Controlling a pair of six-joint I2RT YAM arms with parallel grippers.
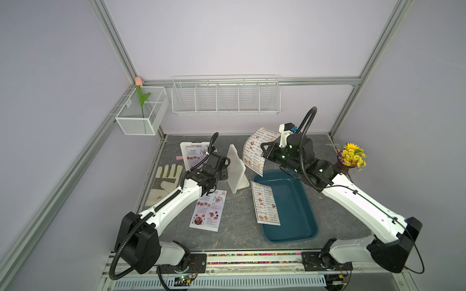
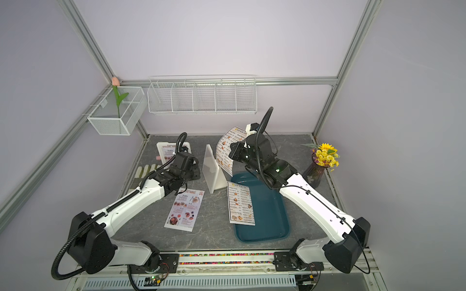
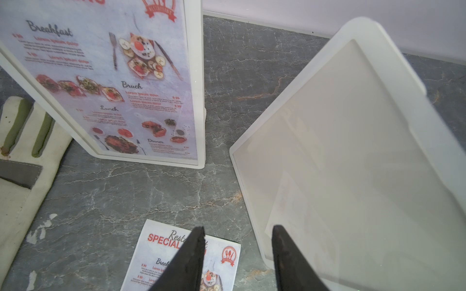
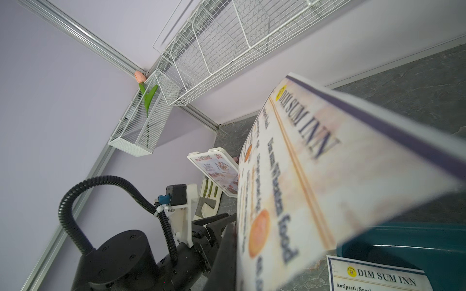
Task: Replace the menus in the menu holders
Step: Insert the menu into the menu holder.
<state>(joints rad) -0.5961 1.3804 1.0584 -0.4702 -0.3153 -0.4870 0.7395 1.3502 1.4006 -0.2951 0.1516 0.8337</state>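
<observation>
Clamping a curled DIM SUM INN menu, right fingers mostly hidden, left fingers apart, empty

Bare grey marbled tabletop lane open between filled white plastic tent holder and empty white tent holder; curled black-headed paper menu crowds latter, maybe touching.

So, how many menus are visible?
4: a Special Menu inside the rear holder, another flat on the table, a Dim Sum Inn on the teal tray, another held by the right gripper.
</observation>
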